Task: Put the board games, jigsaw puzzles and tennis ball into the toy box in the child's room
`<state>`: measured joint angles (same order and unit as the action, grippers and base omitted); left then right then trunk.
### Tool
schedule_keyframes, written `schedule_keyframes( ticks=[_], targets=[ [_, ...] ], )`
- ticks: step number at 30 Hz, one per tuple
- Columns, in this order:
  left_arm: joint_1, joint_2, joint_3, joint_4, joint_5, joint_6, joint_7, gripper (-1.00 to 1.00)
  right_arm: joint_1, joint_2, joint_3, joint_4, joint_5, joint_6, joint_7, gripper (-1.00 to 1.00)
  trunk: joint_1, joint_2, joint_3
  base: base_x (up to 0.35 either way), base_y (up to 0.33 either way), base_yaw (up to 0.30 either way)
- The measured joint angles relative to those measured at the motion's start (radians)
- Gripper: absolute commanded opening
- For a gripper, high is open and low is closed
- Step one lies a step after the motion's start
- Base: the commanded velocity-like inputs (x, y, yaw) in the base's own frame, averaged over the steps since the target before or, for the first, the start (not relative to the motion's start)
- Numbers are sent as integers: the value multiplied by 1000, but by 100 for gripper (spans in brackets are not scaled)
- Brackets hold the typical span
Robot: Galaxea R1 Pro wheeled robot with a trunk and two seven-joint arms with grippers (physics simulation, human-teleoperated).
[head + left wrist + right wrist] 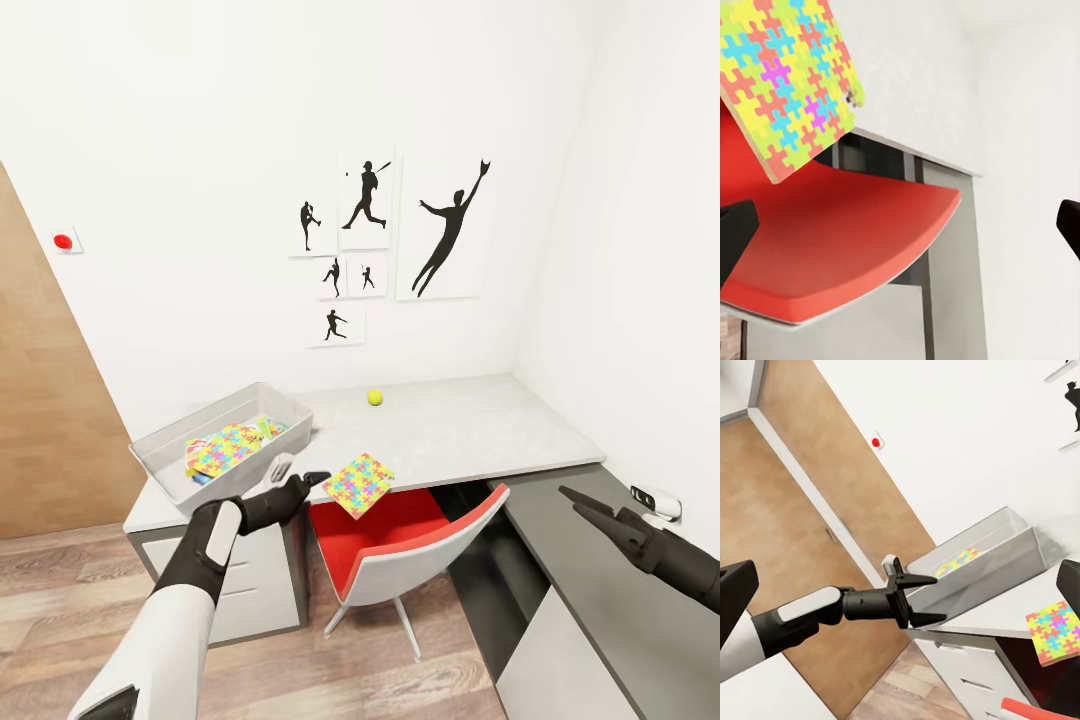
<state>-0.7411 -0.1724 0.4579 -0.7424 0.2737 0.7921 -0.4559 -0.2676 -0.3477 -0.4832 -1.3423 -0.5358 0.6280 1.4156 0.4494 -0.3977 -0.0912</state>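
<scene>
Head view has the puzzle (360,484) tilted over the tabletop's (470,430) front edge, above the red chair (400,530). It looks light, stiff and slick; best pinched across a thin edge. Left gripper (300,478) reaches forward just beside it, fingers spread, empty. Right gripper (590,505) hangs well apart, also open and empty.

You are looking at a red chair (400,540) with a pale shell sitting tucked partly under the desk. A small red button (63,241) is showing on the white wall at far left, beside a wooden door (40,400). A white part of your right gripper is showing at right.
</scene>
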Motion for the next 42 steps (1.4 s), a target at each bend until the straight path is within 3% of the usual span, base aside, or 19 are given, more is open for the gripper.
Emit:
schedule_keyframes(
  ticks=[8,15,23,27,36,42],
  targets=[
    [0,1,14,24,4,-87,1,100,0,0,-1,0,0,0,1,100,0,0,0,0,0,0],
    [0,1,38,95,17,-160,9,100,0,0,-3,0,-1,0,3,100,0,0,0,0,0,0],
    [0,0,42,174,21,-288,98,100,0,0,-3,0,-1,0,3,100,0,0,0,0,0,0],
    [0,1,44,186,30,-313,137,100,0,0,-3,0,-1,0,2,100,0,0,0,0,0,0],
    [0,1,44,196,83,-343,158,100,0,0,-3,0,-1,0,1,100,0,0,0,0,0,0],
    [0,4,45,198,97,-370,161,100,0,0,-1,-1,-1,0,0,100,0,0,0,0,0,0]
  ],
)
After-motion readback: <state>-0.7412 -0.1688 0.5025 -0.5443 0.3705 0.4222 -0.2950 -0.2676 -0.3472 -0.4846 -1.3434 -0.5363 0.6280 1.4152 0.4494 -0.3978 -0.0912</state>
